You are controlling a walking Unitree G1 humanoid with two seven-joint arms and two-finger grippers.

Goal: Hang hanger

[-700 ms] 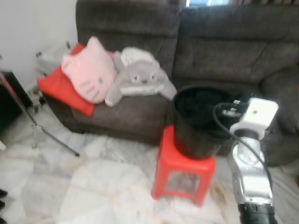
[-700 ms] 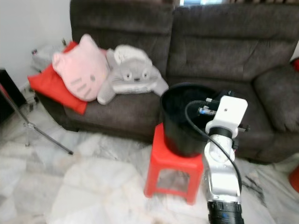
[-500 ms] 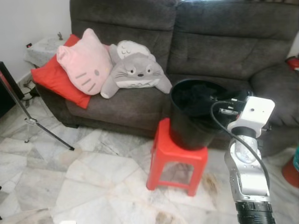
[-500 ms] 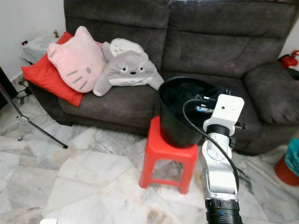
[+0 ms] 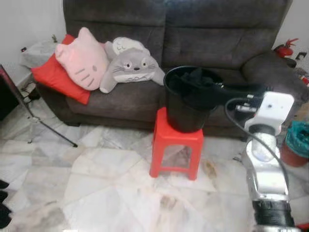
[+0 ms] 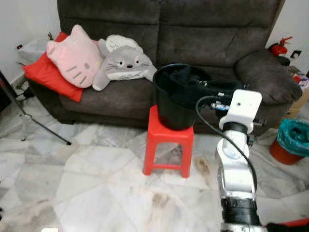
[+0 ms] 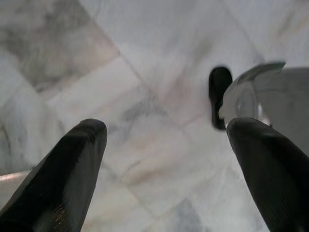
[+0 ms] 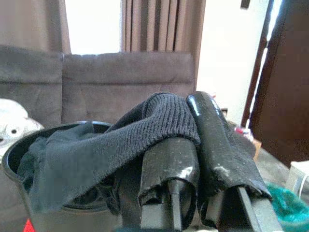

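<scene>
A black bucket (image 5: pixel 186 104) stands on a red stool (image 5: pixel 176 145) in front of the sofa, with dark clothing (image 5: pixel 195 77) piled inside. My right gripper (image 5: pixel 221 89) is to the right of the bucket. In the right wrist view this gripper (image 8: pixel 190 104) is shut on a dark knitted garment (image 8: pixel 96 150), which drapes over one finger and trails down into the bucket (image 8: pixel 19 159). My left gripper (image 7: pixel 166 128) hangs open above the marble floor, holding nothing.
A dark sofa (image 5: pixel 212 34) carries a pink cat cushion (image 5: pixel 82 58), a grey plush (image 5: pixel 130 65) and a red pillow (image 5: pixel 55 79). A stand's legs (image 5: pixel 34 121) are at the left. A teal-lined bin (image 6: pixel 292 140) is at the right. A dark shoe (image 7: pixel 219 92) lies on the floor.
The camera has shifted, so the whole scene sits differently. My right wrist now stands farther right of the bucket, with the garment stretched from its fingers to the bucket.
</scene>
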